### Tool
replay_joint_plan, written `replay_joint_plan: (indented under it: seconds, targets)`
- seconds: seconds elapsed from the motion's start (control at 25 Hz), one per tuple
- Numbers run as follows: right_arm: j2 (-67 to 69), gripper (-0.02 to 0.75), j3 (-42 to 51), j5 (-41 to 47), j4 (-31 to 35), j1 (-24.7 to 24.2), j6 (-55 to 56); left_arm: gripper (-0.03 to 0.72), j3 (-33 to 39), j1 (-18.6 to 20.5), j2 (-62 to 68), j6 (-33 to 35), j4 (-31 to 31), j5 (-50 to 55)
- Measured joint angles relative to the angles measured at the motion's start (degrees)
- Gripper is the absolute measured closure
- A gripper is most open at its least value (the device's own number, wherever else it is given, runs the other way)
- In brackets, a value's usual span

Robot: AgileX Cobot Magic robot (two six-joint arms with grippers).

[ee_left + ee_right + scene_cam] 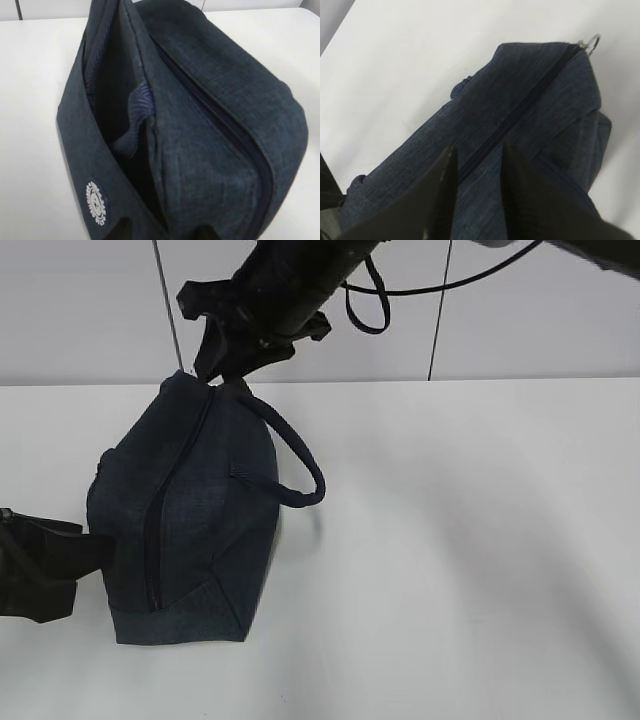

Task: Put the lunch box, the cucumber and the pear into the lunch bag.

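Left end effector (95, 550) is pinching the lunch bag (190, 520) at lower left of the exterior view, right end effector (222, 365) clamping its top end above; wrist views are showing the zipper closed, needing steady opposing tension.

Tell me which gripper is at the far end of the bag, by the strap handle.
The right gripper, reaching from above to the far end of the lunch bag by the strap handle; the left gripper sits low at its side.
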Motion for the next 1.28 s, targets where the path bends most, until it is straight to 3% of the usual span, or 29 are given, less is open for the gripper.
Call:
replay_joint_plan:
  seconds: [0.36, 0.84, 0.92, 1.12, 1.28]
  targets:
    - [-14.29, 0.494, 29.25, -26.67, -0.26, 0.0, -6.73, 0.447, 0.0, 0.0, 0.0, 0.0, 0.0, 0.0]
    - [-22.06, 0.495, 32.44, -23.95, -2.11, -0.1, -7.4, 0.447, 0.0, 0.0, 0.0, 0.0, 0.0, 0.0]
    - [-23.5, 0.496, 34.22, -22.2, -6.75, -0.1, -3.63, 0.447, 0.0, 0.0, 0.0, 0.0, 0.0, 0.0]
    - [-28.43, 0.496, 42.66, -18.26, -29.23, -0.1, 9.92, 0.447, 0.0, 0.0, 0.0, 0.0, 0.0, 0.0]
    - [-33.47, 0.498, 48.82, -17.98, -41.41, -0.1, 17.69, 0.447, 0.0, 0.0, 0.0, 0.0, 0.0, 0.0]
